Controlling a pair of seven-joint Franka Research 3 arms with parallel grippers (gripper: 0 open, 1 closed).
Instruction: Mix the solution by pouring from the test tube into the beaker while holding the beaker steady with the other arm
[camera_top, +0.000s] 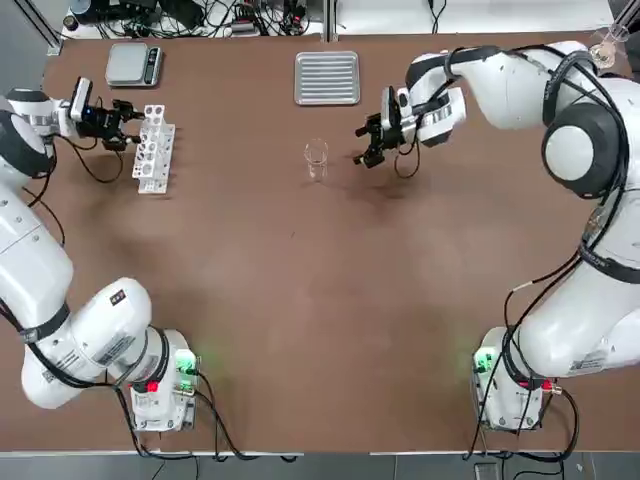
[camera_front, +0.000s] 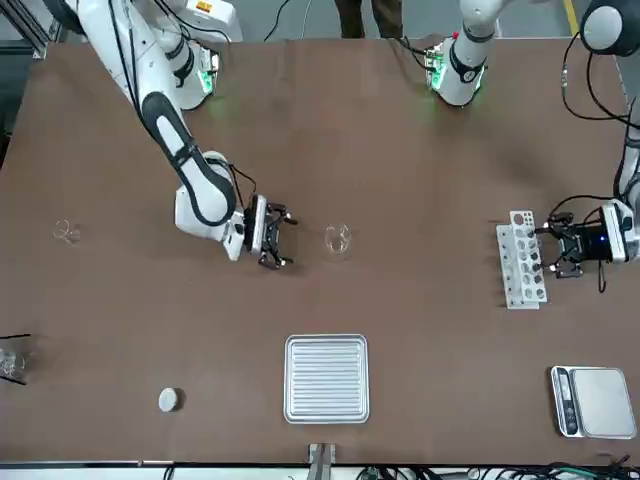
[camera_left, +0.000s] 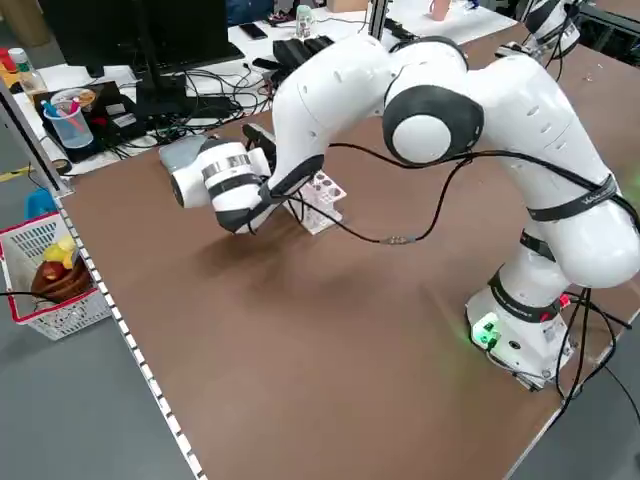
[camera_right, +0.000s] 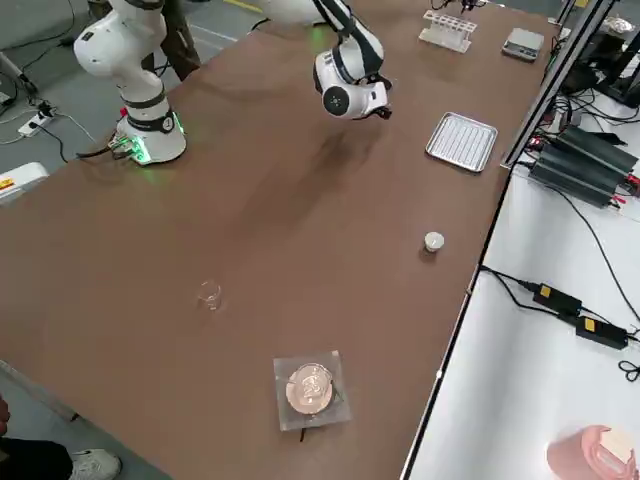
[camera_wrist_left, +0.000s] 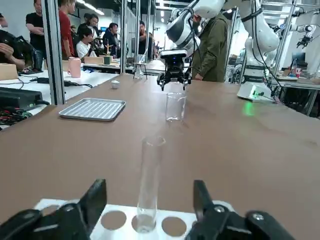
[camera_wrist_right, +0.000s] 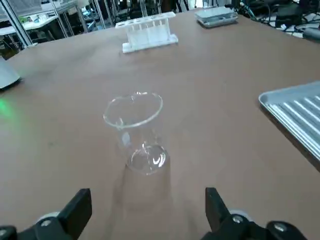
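The beaker (camera_top: 316, 158) is a small clear glass standing upright at the table's far middle, also seen in the front view (camera_front: 337, 239) and the right wrist view (camera_wrist_right: 136, 131). My right gripper (camera_top: 368, 140) hovers low just to its right, open, with the beaker (camera_wrist_right: 136, 131) a short way ahead of the gripper (camera_wrist_right: 147, 197) and untouched. At the far left stands a white rack (camera_top: 154, 148). One clear test tube (camera_wrist_left: 149, 185) stands upright in it. My left gripper (camera_wrist_left: 149, 195) is open with a finger on either side of the tube, not touching it.
A ribbed metal tray (camera_top: 327, 77) lies behind the beaker and a small scale (camera_top: 134, 64) behind the rack. A tiny glass piece (camera_front: 67, 232) and a white round cap (camera_front: 169, 400) sit on the robot's right side. People stand beyond the table's right edge.
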